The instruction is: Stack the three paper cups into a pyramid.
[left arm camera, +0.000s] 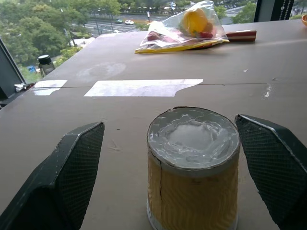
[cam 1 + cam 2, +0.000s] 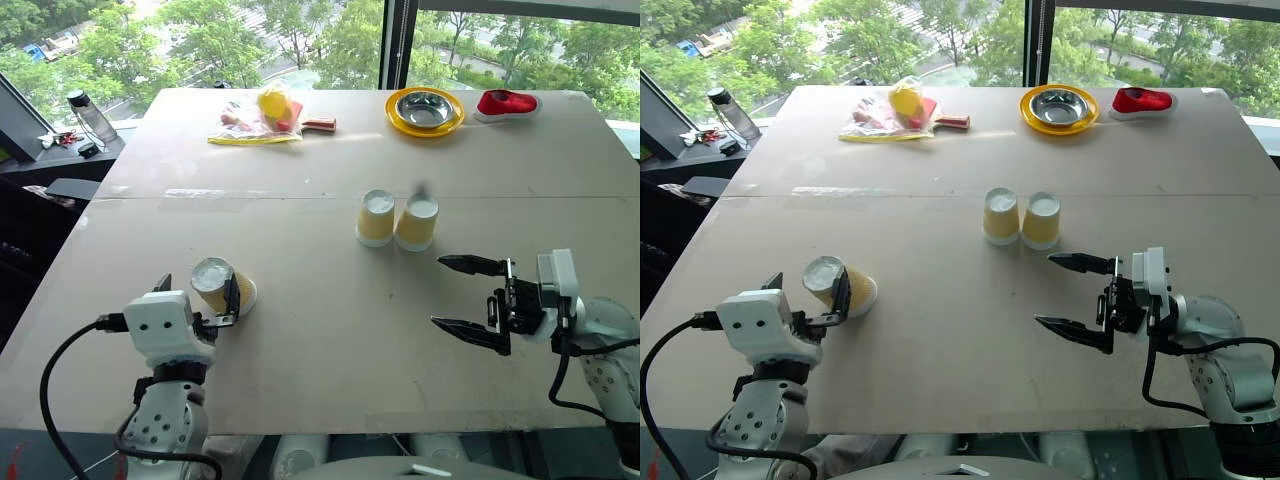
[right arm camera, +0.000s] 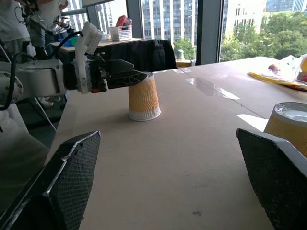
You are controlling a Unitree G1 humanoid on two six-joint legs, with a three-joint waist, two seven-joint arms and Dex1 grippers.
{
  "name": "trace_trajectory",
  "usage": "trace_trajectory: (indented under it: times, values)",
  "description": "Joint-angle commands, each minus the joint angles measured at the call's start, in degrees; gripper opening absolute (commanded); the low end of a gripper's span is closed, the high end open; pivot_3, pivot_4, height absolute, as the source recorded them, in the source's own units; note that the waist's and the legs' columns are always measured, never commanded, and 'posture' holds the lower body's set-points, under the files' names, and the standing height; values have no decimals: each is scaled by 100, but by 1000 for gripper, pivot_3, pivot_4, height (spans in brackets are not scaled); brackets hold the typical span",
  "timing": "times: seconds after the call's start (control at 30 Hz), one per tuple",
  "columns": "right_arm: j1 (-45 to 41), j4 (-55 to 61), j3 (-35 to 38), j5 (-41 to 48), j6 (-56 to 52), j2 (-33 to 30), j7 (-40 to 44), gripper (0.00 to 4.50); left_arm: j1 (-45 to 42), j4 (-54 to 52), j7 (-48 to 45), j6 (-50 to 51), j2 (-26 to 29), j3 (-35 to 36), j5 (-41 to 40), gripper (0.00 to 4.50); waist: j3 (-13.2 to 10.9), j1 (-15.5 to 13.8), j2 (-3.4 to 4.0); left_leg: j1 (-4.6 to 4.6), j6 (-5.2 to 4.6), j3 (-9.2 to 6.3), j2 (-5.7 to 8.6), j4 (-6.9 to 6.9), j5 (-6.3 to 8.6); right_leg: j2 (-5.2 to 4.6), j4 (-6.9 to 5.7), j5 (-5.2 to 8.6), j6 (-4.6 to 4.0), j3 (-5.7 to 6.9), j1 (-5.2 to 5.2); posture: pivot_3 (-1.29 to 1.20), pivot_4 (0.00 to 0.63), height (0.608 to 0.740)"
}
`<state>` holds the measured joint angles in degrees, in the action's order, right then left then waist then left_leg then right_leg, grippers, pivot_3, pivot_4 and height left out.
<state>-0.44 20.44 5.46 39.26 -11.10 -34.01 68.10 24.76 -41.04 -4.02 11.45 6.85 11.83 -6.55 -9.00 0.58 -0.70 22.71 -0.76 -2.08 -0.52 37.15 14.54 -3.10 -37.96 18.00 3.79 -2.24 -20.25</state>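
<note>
With two cups (image 2: pixel 397 220) standing inverted side by side as the base, the wide-open left tool (image 2: pixel 196 291) straddles the third cup (image 2: pixel 221 287), well apart from that pair, ungripped; next, it should close and lift, while the right tool (image 2: pixel 470 297) waits open.

Three yellow-tan ribbed cups, all upside down on the desk (image 2: pixel 330 330), white bases up. Two (image 2: pixel 376 218) (image 2: pixel 417 222) stand side by side, touching or nearly so, mid-desk. Third cup (image 2: pixel 222 287) stands well apart near the front left edge, between the fingers of the left end effector (image 2: pixel 196 293), unstacked.
</note>
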Motion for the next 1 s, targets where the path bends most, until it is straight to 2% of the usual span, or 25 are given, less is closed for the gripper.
trace_trajectory:
  times: [0.03, 0.5, 0.6, 0.7, 0.83, 1.0]
  values:
    - [-48, 192, 25, 33, 61, 20, -67, 4483, -99, 151, -261, -225, 128, -12, -108, 4500, 0, 9, 0, 0, 0, 3, 0, 0, 0, -1, 1, 0, 0, -4, 0, 0, 150, 740]
    - [-117, 333, -92, 67, -17, 51, -314, 4483, -587, 953, -556, -558, 320, 189, -144, 4500, 1, 3, -1, 0, 0, 1, -1, 0, 0, -3, 0, 0, 0, -2, -1, 0, 150, 740]
    - [-121, 329, -84, 111, -22, 49, -298, 4500, -617, 959, -588, -639, 298, 190, -181, 3673, 1, 3, -1, 0, 0, 0, -2, -1, 0, -3, -1, 0, 0, -1, -1, 0, 150, 740]
    - [-132, 314, -78, 161, -34, 48, -264, 4500, -636, 1001, -557, -554, 322, 169, -122, 2353, 1, 4, -1, 0, 0, 0, -2, -1, 0, -3, 0, 0, 0, -2, -1, 0, 150, 740]
    - [-136, 320, -56, 299, -130, 20, -197, 4500, -762, 1055, -629, -621, 388, 165, -139, 2353, 1, 3, -1, 0, 0, 0, -2, -1, 0, -3, -1, 0, 0, -1, -1, 0, 150, 740]
    - [-121, 334, 25, 322, -148, 23, -262, 4500, -1347, 1196, -824, -455, 708, 240, -315, 2353, 1, -9, -1, 0, 0, -5, -2, 0, 0, -2, -2, -1, 1, 5, -1, 0, 150, 740]
